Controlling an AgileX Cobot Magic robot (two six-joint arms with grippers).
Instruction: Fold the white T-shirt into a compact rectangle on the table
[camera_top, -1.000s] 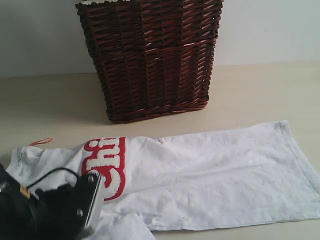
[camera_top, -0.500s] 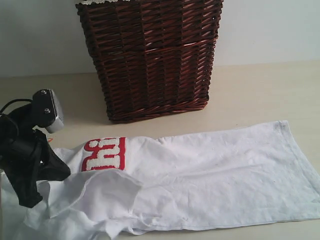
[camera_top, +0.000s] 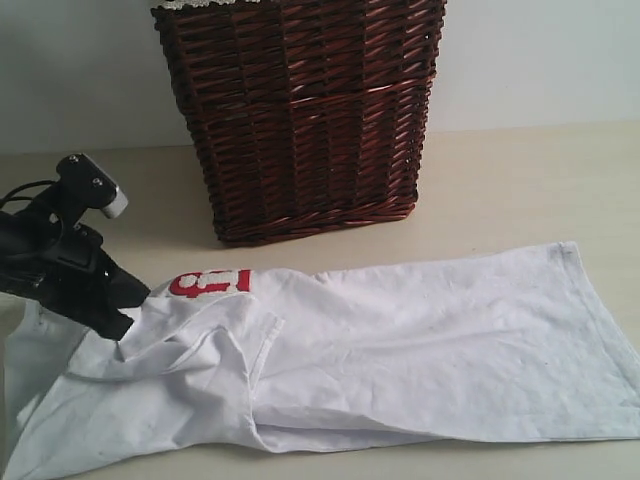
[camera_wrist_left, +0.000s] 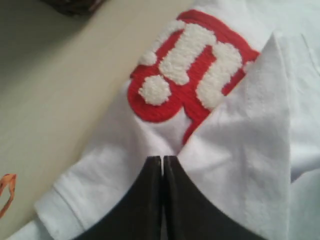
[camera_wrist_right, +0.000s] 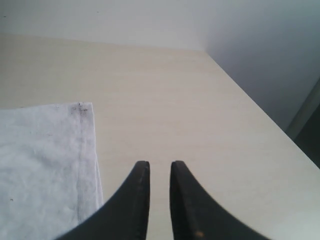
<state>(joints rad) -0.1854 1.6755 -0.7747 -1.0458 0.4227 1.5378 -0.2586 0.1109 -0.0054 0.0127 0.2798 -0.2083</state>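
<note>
The white T-shirt (camera_top: 420, 340) lies lengthwise across the table (camera_top: 520, 190), its hem to the right. My left gripper (camera_top: 125, 318) is at the shirt's left end, shut on a fold of white cloth and holding it up a little off the table. The folded-over flap covers most of the red band (camera_top: 208, 282). In the left wrist view the jaws (camera_wrist_left: 162, 160) meet at the flap's edge (camera_wrist_left: 250, 150), just below the fuzzy lettering (camera_wrist_left: 195, 65). My right gripper (camera_wrist_right: 159, 167) is out of the exterior view. It hovers slightly open over bare table beside the hem corner (camera_wrist_right: 82, 107), holding nothing.
A tall dark wicker basket (camera_top: 300, 120) stands behind the shirt against the pale wall. The orange neck tag (camera_wrist_left: 6, 192) lies on the table by the collar. The table's far edge and corner (camera_wrist_right: 210, 55) show in the right wrist view.
My left gripper came from the front left with the shirt's near side and carried it back over the chest. The flap now hides most of the red band. The right side has not moved.
</note>
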